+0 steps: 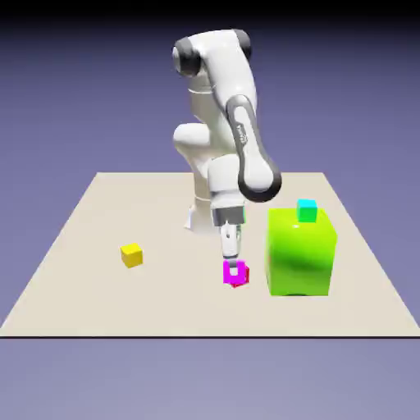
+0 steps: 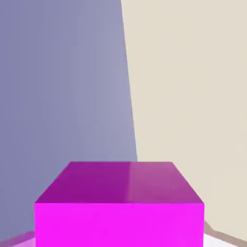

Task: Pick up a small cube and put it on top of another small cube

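Magenta cube point(image 2: 119, 224), square face toward the exterior camera, gripped upright

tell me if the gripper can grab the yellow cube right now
Probably not yet: the gripper is closed on the magenta cube, so it would likely need to let go first. Nothing seems to stand around the yellow cube to block it.

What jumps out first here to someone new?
Probably the big lime-green block on the exterior view's right, with a small cyan cube on its top. Next, the bright magenta cube held in the gripper, which fills the bottom middle of the hand view; in the exterior view a red cube peeks out from behind it. The yellow cube sits off on the exterior view's left.
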Motion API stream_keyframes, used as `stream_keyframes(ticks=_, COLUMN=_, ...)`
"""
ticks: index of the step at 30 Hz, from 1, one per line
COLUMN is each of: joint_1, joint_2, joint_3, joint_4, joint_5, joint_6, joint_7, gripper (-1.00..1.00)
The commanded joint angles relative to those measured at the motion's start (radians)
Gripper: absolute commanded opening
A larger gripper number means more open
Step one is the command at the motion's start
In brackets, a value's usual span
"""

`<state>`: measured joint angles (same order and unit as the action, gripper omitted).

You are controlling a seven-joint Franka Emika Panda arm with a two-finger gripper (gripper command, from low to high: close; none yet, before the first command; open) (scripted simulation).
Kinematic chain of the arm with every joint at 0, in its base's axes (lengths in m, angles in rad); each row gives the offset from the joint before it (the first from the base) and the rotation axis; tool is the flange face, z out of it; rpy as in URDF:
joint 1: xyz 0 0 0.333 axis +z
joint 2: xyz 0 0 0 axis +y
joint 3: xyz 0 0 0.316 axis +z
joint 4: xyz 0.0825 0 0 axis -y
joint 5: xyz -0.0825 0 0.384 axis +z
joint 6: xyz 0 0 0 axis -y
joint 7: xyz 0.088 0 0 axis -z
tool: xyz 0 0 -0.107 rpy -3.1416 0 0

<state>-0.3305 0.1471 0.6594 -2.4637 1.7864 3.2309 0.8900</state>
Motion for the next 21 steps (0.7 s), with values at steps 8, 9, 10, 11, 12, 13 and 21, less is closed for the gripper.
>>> stream_keyframes(ticks=8, joint_1=0.002, joint_2=-0.154, joint_3=-0.001, joint_4=-0.139, joint_5=-0.347, joint_6=-0.195, joint_7=0.344, gripper=-1.00)
stream_keyframes(ticks=9, joint_1=0.002, joint_2=-0.173, joint_3=-0.001, joint_4=-0.156, joint_5=-0.390, joint_6=-0.219, joint_7=0.387, gripper=-1.00)
stream_keyframes(ticks=10, joint_1=0.003, joint_2=-0.192, joint_3=-0.001, joint_4=-0.174, joint_5=-0.434, joint_6=-0.244, joint_7=0.430, gripper=-1.00)
stream_keyframes(ticks=11, joint_1=0.003, joint_2=-0.211, joint_3=-0.001, joint_4=-0.191, joint_5=-0.477, joint_6=-0.268, joint_7=0.473, gripper=-1.00)
stream_keyframes(ticks=12, joint_1=0.003, joint_2=-0.230, joint_3=-0.001, joint_4=-0.208, joint_5=-0.521, joint_6=-0.292, joint_7=0.516, gripper=-1.00)
stream_keyframes(ticks=13, joint_1=0.003, joint_2=-0.250, joint_3=-0.002, joint_4=-0.226, joint_5=-0.564, joint_6=-0.317, joint_7=0.559, gripper=-1.00)
stream_keyframes(ticks=21, joint_1=0.005, joint_2=-0.403, joint_3=-0.003, joint_4=-0.365, joint_5=-0.912, joint_6=-0.512, joint_7=0.904, gripper=-1.00)
